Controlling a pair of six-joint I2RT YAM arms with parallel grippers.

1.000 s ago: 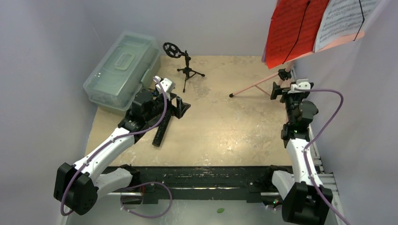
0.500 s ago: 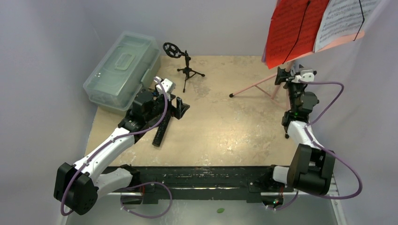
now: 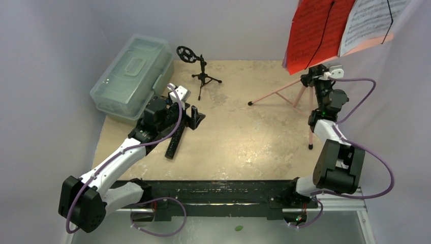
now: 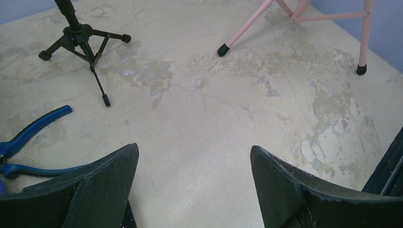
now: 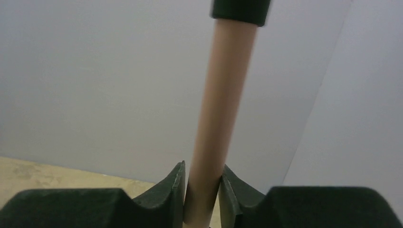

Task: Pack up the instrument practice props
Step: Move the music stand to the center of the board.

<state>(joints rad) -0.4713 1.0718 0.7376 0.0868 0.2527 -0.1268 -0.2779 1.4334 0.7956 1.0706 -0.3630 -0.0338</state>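
Observation:
The pink music rack stands at the back right on tripod legs (image 3: 277,92), carrying red pages (image 3: 312,33) and a white sheet-music page (image 3: 368,23). My right gripper (image 3: 314,77) is at its upright pole just under the pages. In the right wrist view its fingertips (image 5: 203,183) press both sides of the pink pole (image 5: 223,104). A black mic tripod (image 3: 203,76) with a round ring on top stands at the back centre. My left gripper (image 3: 195,116) hovers open over bare table (image 4: 195,152), nearer me than the mic tripod (image 4: 81,38).
A clear greenish plastic case (image 3: 133,75), lid shut, sits at the back left. Blue-handled pliers (image 4: 33,133) lie left of my left gripper. A long black bar (image 3: 175,145) lies on the table by the left arm. Pale grey walls stand close on both sides.
My right arm has swung up and back to the rack's pole, and its jaws have closed from wide open onto it. The left arm has not moved.

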